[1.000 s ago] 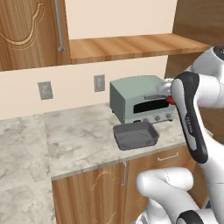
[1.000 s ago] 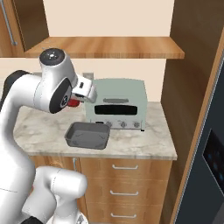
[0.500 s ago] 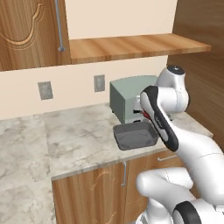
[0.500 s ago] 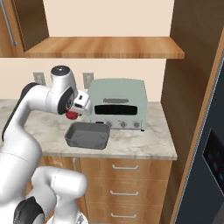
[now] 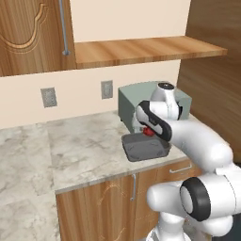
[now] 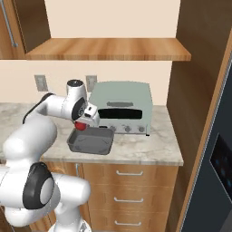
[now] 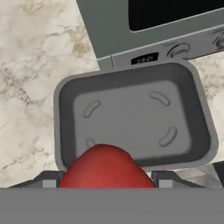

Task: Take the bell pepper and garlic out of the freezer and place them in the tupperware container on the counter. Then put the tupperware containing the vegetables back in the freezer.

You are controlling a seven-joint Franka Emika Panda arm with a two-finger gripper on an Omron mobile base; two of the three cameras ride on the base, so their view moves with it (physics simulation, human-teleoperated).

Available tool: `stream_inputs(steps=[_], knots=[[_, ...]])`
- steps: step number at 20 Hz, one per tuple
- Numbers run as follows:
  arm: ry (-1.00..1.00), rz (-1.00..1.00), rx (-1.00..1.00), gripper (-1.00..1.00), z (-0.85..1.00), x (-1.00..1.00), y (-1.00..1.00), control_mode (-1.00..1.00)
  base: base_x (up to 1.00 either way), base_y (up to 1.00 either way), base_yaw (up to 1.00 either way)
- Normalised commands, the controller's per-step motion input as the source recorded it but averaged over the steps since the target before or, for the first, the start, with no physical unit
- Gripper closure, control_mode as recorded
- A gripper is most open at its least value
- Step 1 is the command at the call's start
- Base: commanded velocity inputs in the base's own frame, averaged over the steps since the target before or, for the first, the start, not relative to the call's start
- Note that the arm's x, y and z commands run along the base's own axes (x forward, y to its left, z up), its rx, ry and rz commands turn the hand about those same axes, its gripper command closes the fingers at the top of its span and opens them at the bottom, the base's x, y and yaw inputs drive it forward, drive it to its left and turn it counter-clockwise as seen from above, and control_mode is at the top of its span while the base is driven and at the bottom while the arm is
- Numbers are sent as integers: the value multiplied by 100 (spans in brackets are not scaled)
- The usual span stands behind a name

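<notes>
The beige-grey marbled stone counter [image 6: 140, 147] carries a boxy grey-green toaster oven [image 6: 121, 108] against the wall. Just in front of the oven, close to or touching its base, sits the shallow dark grey rectangular tupperware container [image 6: 90, 141], upright and open-topped; its long axis runs along the oven's front face, parallel to the counter edge. The white arm's two-finger gripper [image 6: 81, 124] hangs over the tub's near-left rim, fingers closed on the small glossy red bell pepper [image 7: 106, 168]. In the hand view the pepper's rounded end points toward the tub's floor, above its near edge
</notes>
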Motion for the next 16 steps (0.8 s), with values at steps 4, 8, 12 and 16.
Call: stream_inputs(steps=[4,8,12,16], knots=[[0,0,0,100,-71,44,0,-100,0,0,0],[-1,0,0,100,-66,22,2,-100,0,0,0],[-5,0,0,100,-56,3,4,-100,0,0,0],[-3,0,0,100,-41,17,5,-100,0,0,0]])
